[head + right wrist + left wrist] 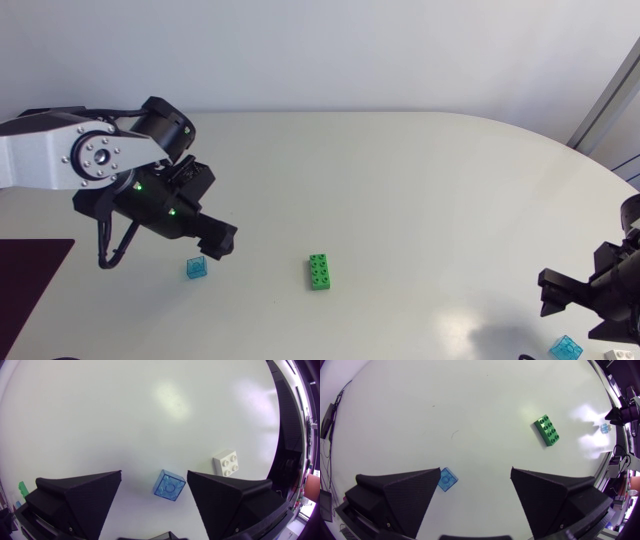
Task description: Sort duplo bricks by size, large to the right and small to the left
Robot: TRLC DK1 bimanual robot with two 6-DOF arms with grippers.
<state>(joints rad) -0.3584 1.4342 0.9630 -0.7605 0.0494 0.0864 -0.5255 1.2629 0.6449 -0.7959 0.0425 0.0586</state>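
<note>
Overhead, my left claw (215, 242) hangs wide open and empty near the small blue brick (196, 267); its wrist view shows that brick off-centre by one finger, so I'd recentre before closing; my right claw (155, 491), also open and empty, overlooks a second blue brick (169, 485).

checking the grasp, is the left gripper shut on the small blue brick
No, the left gripper stands wide open, with the small blue brick lying loose by one fingertip.
</note>
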